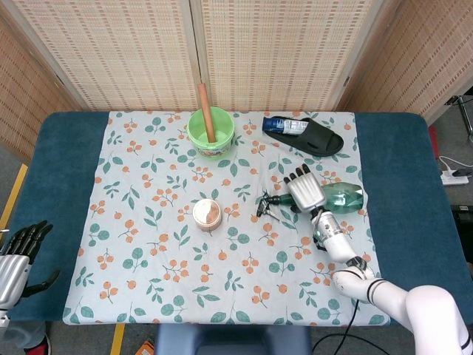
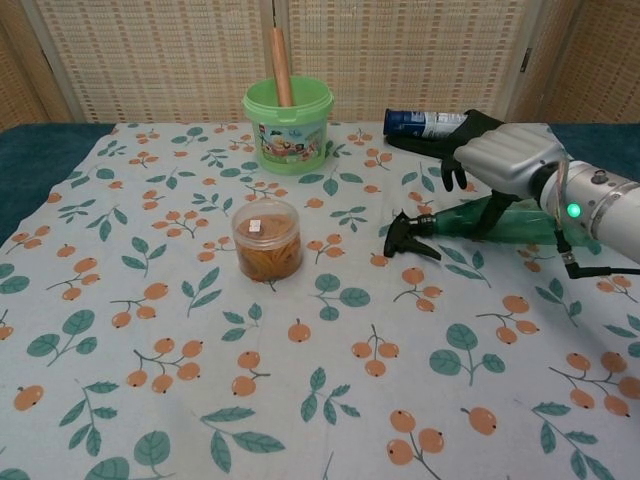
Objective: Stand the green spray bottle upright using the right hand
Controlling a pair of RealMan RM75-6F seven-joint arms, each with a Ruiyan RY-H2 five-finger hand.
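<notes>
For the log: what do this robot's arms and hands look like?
Both hands, right hand and left hand, have silver metallic backs and black fingers. The right forearm is silver-white with a lit green indicator and a thin black cable; its upper arm is white with black rings.

A table with a dark teal covering, overlaid by a white cloth printed with orange fruit and green leaves, stands before woven cane wall panels, with grey floor and a yellow line to the table's left.
</notes>
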